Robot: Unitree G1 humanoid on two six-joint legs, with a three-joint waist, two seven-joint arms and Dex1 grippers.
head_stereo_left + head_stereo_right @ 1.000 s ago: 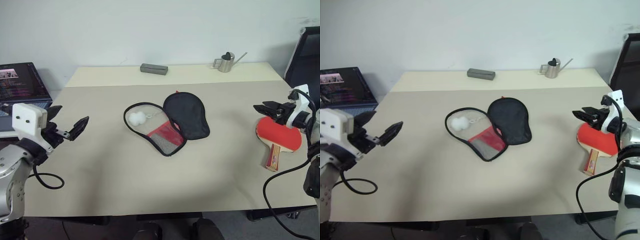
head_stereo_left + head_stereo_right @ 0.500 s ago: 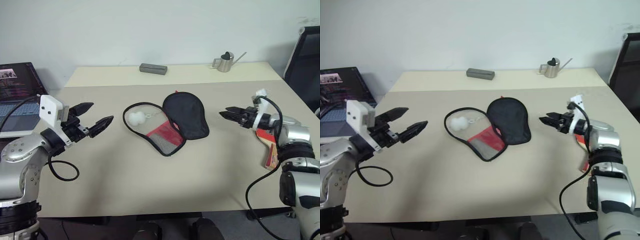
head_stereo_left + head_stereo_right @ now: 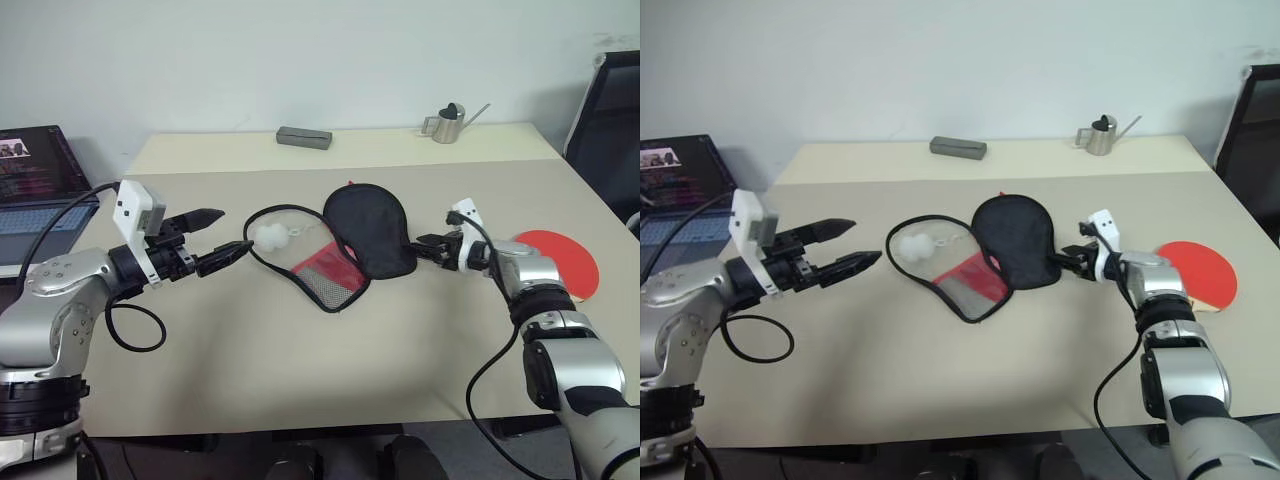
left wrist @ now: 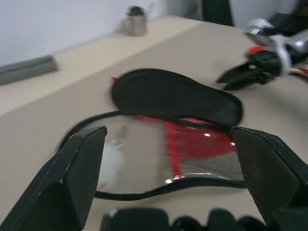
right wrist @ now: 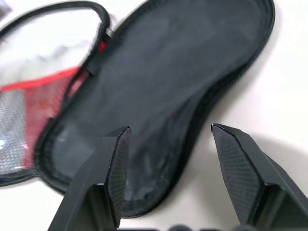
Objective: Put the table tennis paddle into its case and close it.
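case [image 3: 345, 243] lies unzipped, flap spread open mid tabletop [image 3: 300, 370], ready for loading. paddle [image 3: 558, 262] flat at right edge, untouched. left claw [image 3: 218, 257] released near pom-pom side; right claw [image 3: 425, 247] released beside black flap, likely to steady case.

- An office or lab room: a plain white wall [image 3: 300, 50] stands behind a broad beige tabletop [image 3: 300, 360].
- An open laptop [image 3: 40, 190] sits at the left.
- A black office chair [image 3: 610, 110] stands at the right.
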